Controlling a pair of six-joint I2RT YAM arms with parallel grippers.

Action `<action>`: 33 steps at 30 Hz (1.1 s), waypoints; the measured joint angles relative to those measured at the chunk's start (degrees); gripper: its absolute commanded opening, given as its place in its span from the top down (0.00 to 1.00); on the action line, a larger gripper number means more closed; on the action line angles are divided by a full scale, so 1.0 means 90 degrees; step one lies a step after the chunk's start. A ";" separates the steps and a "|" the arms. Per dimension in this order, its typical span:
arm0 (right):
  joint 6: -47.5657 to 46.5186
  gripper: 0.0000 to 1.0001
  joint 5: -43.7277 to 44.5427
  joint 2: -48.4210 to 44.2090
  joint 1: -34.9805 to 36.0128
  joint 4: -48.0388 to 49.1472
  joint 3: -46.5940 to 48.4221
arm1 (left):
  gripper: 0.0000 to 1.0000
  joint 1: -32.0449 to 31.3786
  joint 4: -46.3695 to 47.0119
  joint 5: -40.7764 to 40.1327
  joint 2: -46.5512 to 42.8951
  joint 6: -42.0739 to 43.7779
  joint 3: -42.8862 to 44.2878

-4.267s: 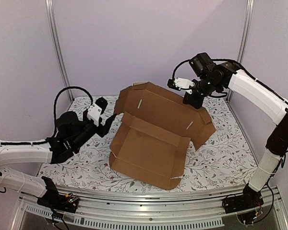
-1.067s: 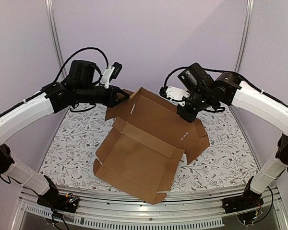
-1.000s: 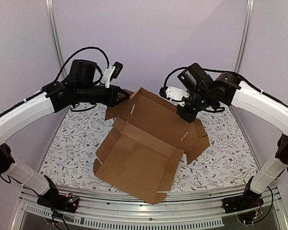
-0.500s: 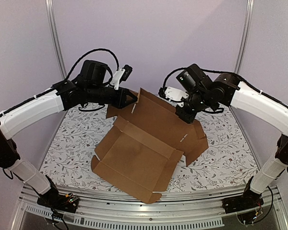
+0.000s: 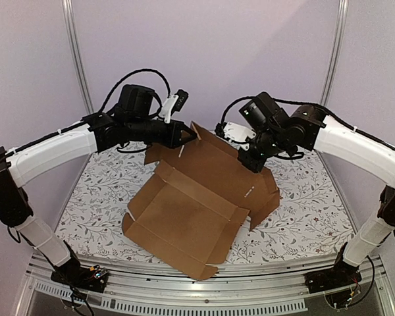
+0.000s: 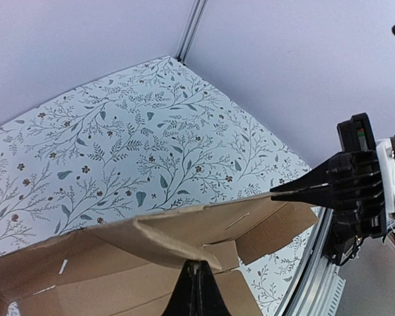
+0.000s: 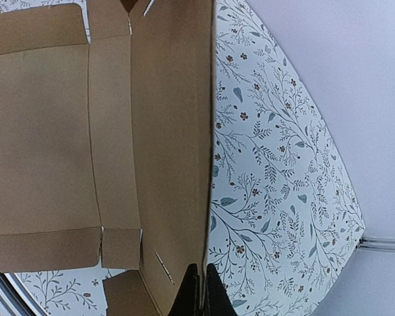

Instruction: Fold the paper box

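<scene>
The left gripper (image 6: 196, 270) is closed tight, its two black fingers drawn together to a single point. That point meets the folded upper edge of a raised cardboard panel (image 5: 217, 158), at the panel's far left corner. It cannot be told whether any card is nipped between the fingers or only pressed by them.

The right gripper (image 7: 201, 271) is likewise closed to a thin seam. Its tip meets the same panel's far edge, further right, and the wrist view looks straight down that edge. Here too a pinch cannot be told from a push. In the left wrist view the right gripper's dark fingers reach in from the right and touch the cardboard rim.

Both touch the paper box (image 5: 184, 217), a plain brown corrugated sheet, half formed. It lies diagonally across the middle of the table. Its shallow tray part lies open on the near left side, with low walls partly raised around it. The large panel stands up tilted along the tray's far side. A side flap (image 5: 266, 197) hangs down at the right end of that panel, and another flap (image 5: 157, 153) shows behind its left end. The tray's nearest corner reaches the near edge of the table.

The box rests on a white tablecloth (image 5: 99, 197) printed with grey-green leafy sprigs. The two white and black arms arch in from left and right over the far half of the table. Pale lilac walls (image 5: 204, 52) close off the far side.
</scene>
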 measured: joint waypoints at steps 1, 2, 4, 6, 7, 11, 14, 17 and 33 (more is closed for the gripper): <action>0.0002 1.00 0.0000 0.0000 0.0015 0.0019 -0.0007 | 1.00 0.0000 0.0078 0.0046 0.0027 -0.0022 0.0000; 0.0005 1.00 0.0000 0.0000 0.0029 0.0032 -0.0012 | 1.00 0.0000 0.0165 0.0087 0.0051 -0.0049 0.0000; 0.0005 1.00 0.0000 -0.0017 0.0049 0.0075 -0.0041 | 1.00 0.0000 0.0316 0.0143 0.0104 -0.0100 0.0000; 0.0010 1.00 0.0002 -0.0036 0.0066 0.0087 -0.0053 | 1.00 0.0000 0.0486 0.0209 0.0158 -0.0143 -0.0002; 0.0015 1.00 0.0002 -0.0049 0.0070 0.0087 -0.0063 | 1.00 0.0000 0.0542 0.0240 0.0182 -0.0165 -0.0002; 0.0032 1.00 0.0002 -0.0121 0.0080 0.0100 -0.0131 | 1.00 0.0000 0.0792 0.0318 0.0277 -0.0192 -0.0002; 0.0034 1.00 0.0015 -0.0158 0.0083 0.0131 -0.0189 | 1.00 0.0000 0.0828 0.0355 0.0289 -0.0187 -0.0010; 0.0034 1.00 0.0044 -0.0182 0.0083 0.0172 -0.0233 | 1.00 0.0000 0.0826 0.0359 0.0287 -0.0163 -0.0012; 0.0097 1.00 -0.0248 -0.0182 -0.0369 0.0194 -0.0248 | 0.91 -0.0007 0.0151 -0.0877 -0.0848 0.0168 -0.1146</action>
